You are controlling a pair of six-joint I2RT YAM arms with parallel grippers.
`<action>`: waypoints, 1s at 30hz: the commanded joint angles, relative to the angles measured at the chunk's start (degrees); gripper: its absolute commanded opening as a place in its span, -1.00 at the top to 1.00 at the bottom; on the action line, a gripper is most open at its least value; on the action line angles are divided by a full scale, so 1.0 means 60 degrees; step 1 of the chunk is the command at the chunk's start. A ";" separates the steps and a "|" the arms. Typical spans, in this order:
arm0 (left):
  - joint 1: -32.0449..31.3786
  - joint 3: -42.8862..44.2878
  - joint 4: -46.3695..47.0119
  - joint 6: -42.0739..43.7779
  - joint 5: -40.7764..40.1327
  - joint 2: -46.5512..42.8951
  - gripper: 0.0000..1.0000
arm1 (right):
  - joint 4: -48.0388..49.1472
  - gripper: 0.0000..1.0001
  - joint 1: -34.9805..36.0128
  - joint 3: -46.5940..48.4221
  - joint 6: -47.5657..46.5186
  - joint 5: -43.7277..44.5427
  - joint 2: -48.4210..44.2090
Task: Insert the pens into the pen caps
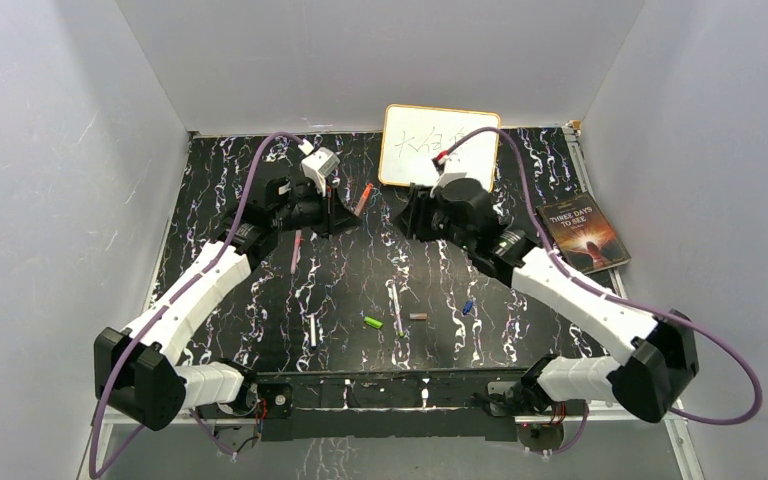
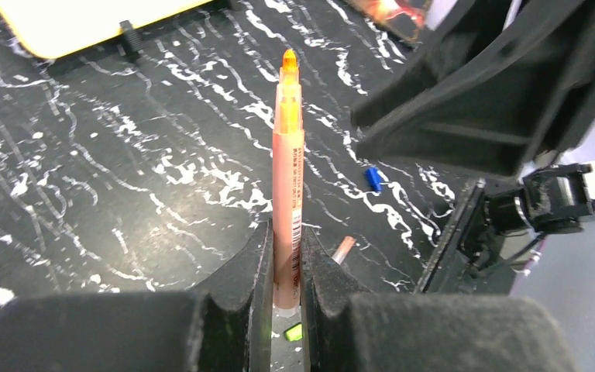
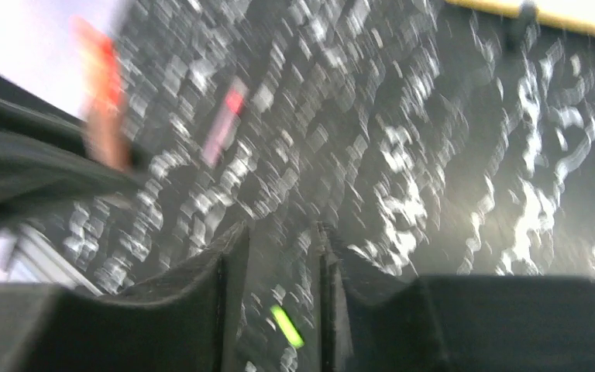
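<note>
My left gripper point(image 1: 343, 217) is shut on an orange-red pen point(image 1: 363, 198), held above the table at the back middle. In the left wrist view the pen point(image 2: 288, 155) sticks out forward between the fingers point(image 2: 257, 263), tip uncapped. My right gripper point(image 1: 406, 214) faces it a short way off and is open and empty point(image 3: 279, 232); that view is blurred. A green cap point(image 1: 373, 322), a brown cap point(image 1: 419, 316) and a blue cap point(image 1: 468, 307) lie on the table near the front. A pink pen point(image 1: 296, 250), a white pen point(image 1: 312, 330) and another pale pen point(image 1: 396, 310) lie flat.
A whiteboard point(image 1: 438, 146) leans at the back centre. A book point(image 1: 582, 232) lies at the right edge. The table point(image 1: 220, 180) is black with white marbling, with grey walls on three sides. The right arm's black body point(image 2: 496, 85) fills the left wrist view's right side.
</note>
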 commanded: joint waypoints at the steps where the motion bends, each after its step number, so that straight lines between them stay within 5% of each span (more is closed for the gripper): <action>1: -0.0013 0.0537 -0.0959 0.0449 -0.0999 -0.0057 1.00 | -0.3460 0.58 -0.0086 -0.0348 0.0048 -0.0211 0.0522; 3: -0.0013 0.0356 -0.0847 0.0409 -0.0918 -0.0192 1.00 | -0.3903 1.00 -0.0087 -0.0870 0.0521 -0.0417 0.0262; 16: -0.0013 0.0321 -0.0694 0.0292 -0.0705 -0.0184 1.00 | -0.3302 1.00 -0.0063 -0.4112 0.1704 -0.2151 -0.0802; 30: -0.0013 0.0305 -0.0803 0.0374 -0.0832 -0.0217 1.00 | -0.2048 1.00 -0.0044 -0.3426 0.0987 -0.2175 0.1133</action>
